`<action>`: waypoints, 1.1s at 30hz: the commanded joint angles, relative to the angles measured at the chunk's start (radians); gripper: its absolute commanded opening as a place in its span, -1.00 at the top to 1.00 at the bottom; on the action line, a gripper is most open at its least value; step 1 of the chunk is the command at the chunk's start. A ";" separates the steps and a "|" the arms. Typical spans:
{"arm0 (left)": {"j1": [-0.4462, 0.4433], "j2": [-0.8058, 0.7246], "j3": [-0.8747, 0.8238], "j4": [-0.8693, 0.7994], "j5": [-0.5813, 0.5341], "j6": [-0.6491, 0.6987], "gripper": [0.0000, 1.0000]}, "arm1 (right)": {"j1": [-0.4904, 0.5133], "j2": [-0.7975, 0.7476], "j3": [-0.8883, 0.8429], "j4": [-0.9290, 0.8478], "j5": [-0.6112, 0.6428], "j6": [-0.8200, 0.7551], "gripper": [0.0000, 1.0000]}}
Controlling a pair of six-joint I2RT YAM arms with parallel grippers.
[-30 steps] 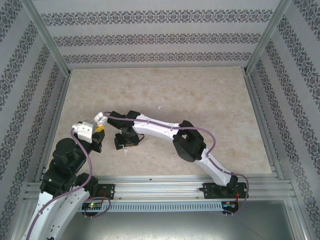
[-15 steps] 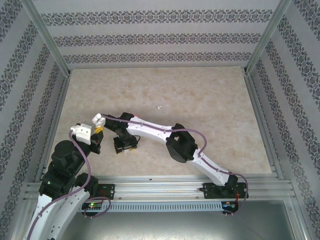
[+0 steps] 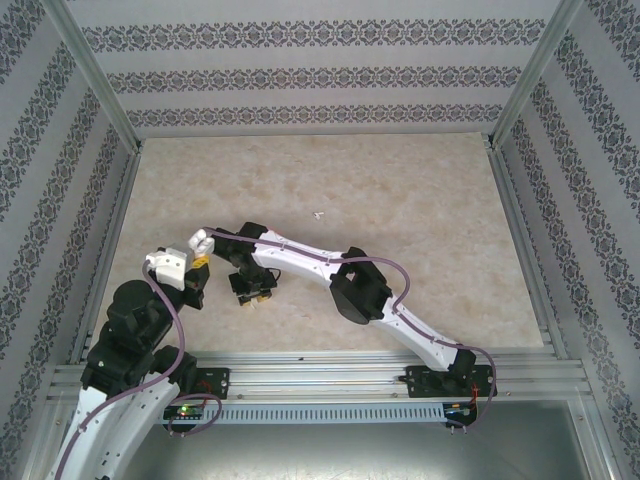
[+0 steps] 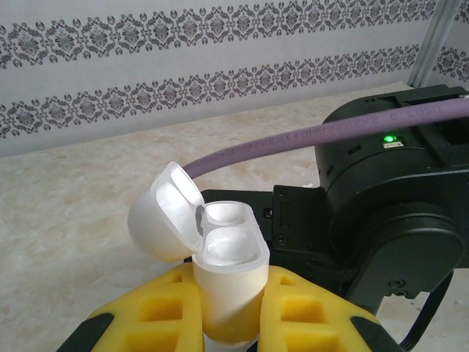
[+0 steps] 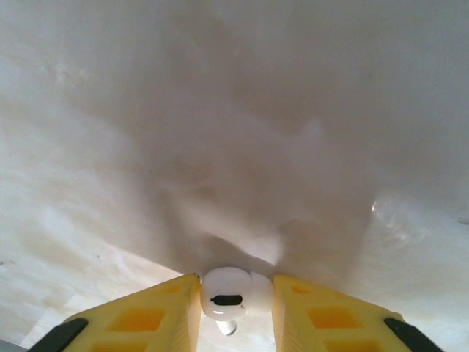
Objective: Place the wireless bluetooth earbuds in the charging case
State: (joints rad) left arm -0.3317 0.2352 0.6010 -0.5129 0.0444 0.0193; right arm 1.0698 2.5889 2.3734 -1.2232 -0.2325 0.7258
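Zero earbuds seated as far as we could see: in the left wrist view both wells of the charging case (image 4: 223, 253) looked empty, lid (image 4: 163, 220) flipped open and back. We had the left gripper (image 4: 227, 304) clamped on the case body, upright, apparently held up off the table (image 3: 400, 200) toward its near-left corner. Our right gripper (image 5: 234, 287) was closing on one white earbud (image 5: 229, 299) between its yellow fingers (image 5: 146, 315) over bare tabletop; in the top view it sat just beside the case, on the side toward the near edge, not yet over the wells. We judged the pick still under way and the insert pending: the bud needed lining up over a well and pressing home. One small white speck (image 3: 320, 213) lay near the table's middle, too small for us to call it a bud. Other earbuds we couldn't place, so we put ourselves at the first insertion, with the lid close left after that.
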 commanded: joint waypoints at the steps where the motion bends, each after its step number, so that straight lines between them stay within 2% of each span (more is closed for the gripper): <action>1: 0.010 -0.013 -0.013 0.026 0.037 -0.004 1.00 | -0.007 -0.022 -0.054 0.010 0.023 -0.019 0.44; 5: 0.010 -0.009 -0.033 0.064 0.105 -0.004 1.00 | -0.025 -0.093 -0.159 0.053 0.052 -0.034 0.45; 9: 0.011 0.000 -0.074 0.155 0.240 -0.011 1.00 | -0.057 -0.185 -0.315 0.117 0.079 -0.046 0.45; 17: 0.011 0.078 -0.130 0.356 0.419 -0.066 1.00 | -0.176 -0.379 -0.656 0.258 0.120 -0.049 0.45; 25: 0.010 0.195 -0.152 0.492 0.469 -0.111 1.00 | -0.299 -0.482 -0.864 0.320 0.126 -0.075 0.40; 33: 0.010 0.272 -0.159 0.554 0.481 -0.122 1.00 | -0.318 -0.490 -0.868 0.318 0.105 -0.089 0.07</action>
State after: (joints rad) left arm -0.3317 0.5030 0.4488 -0.0502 0.4976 -0.0845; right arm 0.7681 2.1040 1.5284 -0.8867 -0.1745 0.6483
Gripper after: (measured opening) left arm 0.160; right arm 0.453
